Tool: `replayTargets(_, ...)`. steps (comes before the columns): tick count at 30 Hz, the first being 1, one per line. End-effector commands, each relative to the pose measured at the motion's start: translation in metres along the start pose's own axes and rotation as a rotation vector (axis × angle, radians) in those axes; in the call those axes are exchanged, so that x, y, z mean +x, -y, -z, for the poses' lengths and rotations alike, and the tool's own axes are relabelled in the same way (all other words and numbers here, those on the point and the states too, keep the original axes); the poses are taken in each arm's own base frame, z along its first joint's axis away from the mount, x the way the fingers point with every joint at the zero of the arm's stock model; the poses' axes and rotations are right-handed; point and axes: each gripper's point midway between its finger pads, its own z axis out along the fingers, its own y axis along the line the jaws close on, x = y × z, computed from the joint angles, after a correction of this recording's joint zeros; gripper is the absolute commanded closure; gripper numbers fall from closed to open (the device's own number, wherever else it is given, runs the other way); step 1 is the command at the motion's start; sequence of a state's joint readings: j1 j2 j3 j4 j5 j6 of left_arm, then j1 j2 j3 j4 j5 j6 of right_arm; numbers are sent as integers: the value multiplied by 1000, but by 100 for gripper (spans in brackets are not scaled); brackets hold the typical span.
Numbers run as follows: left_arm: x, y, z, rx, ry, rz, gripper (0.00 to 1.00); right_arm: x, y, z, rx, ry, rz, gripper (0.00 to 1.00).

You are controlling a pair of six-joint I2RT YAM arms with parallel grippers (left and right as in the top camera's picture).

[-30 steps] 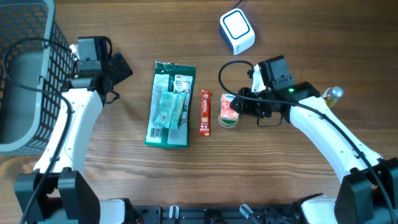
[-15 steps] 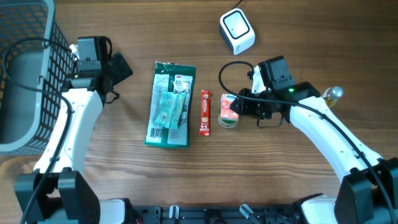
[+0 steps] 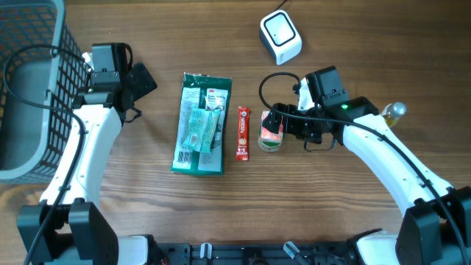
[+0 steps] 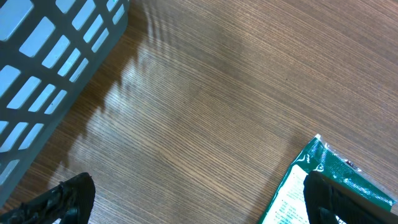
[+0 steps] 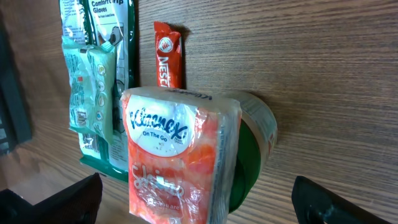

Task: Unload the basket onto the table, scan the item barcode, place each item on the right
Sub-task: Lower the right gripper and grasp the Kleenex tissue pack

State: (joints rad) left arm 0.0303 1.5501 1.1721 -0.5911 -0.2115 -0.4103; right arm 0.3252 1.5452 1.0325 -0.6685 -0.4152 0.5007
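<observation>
Kleenex pack (image 5: 177, 149): centre of overhead frame, nearer your right arm | right gripper (image 5: 199, 200): jaws wide, straddling pack, gripping nothing | pack's long axis runs up the wrist frame | left gripper (image 4: 199, 202): wide, empty

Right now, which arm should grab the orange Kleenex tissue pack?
Right: the right fingers, open, flank the orange Kleenex tissue pack; the left fingers hang far off by the grey mesh basket.

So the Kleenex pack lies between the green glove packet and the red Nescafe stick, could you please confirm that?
Not quite: the red Nescafe stick lies between the green glove packet and the Kleenex pack, as the overhead view shows.
</observation>
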Motion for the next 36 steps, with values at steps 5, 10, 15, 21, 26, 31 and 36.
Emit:
replayTargets(5,-5,1,2,5,10,22,0,5,-2,0,-10,-11,3,0)
replayTargets(10,-5,1,2,5,10,22,0,5,-2,0,-9,-13,2,34)
replayTargets(15,-5,1,2,5,10,22,0,5,-1,0,-4,-11,2,47)
replayTargets(21,-5,1,2,5,10,22,0,2,10,-4,45,-2,-5,53)
replayTargets(26,-5,1,2,5,10,21,0,0,8,-4,41,8,0,66)
replayTargets(31,-5,1,2,5,10,22,0,0,8,-4,40,8,0,67)
replayTargets(36,-5,1,2,5,10,22,0,3,11,-7,44,1,-4,73)
